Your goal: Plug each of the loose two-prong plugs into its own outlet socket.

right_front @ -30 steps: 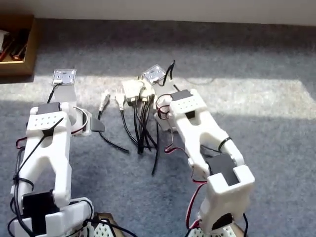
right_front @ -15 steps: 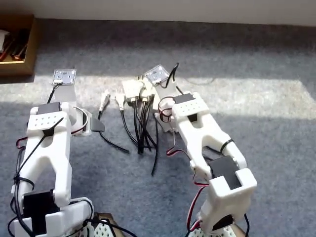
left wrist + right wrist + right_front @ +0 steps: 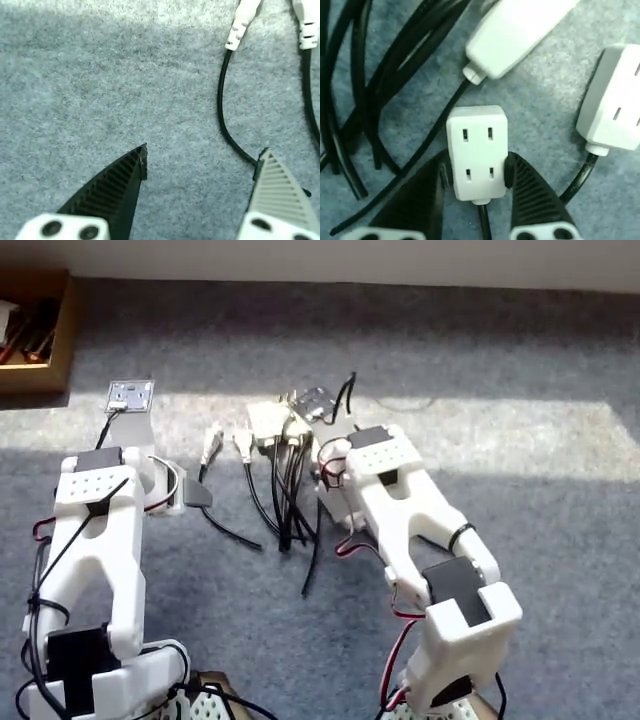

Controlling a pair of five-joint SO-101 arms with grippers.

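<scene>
Two loose white two-prong plugs (image 3: 212,444) (image 3: 243,444) lie on the grey carpet, each on a black cable. In the left wrist view one plug (image 3: 238,29) and the other plug (image 3: 305,31) lie beyond my left gripper (image 3: 204,152), which is open over bare carpet. My right gripper (image 3: 477,167) is shut on a white outlet socket block (image 3: 476,150), one finger on each side. A second socket block (image 3: 615,105) and a long white block (image 3: 515,30) lie close by. In the high view the right gripper (image 3: 328,478) sits beside the cable bundle.
A bundle of black cables (image 3: 288,495) runs between the arms. The left arm's wrist camera board shows at the back left, the right arm's own behind the right gripper. A wooden box (image 3: 40,340) stands at the far left corner.
The right arm has shifted slightly back toward its base, and its wrist camera board has tilted and moved a little. The left arm has kept still.
</scene>
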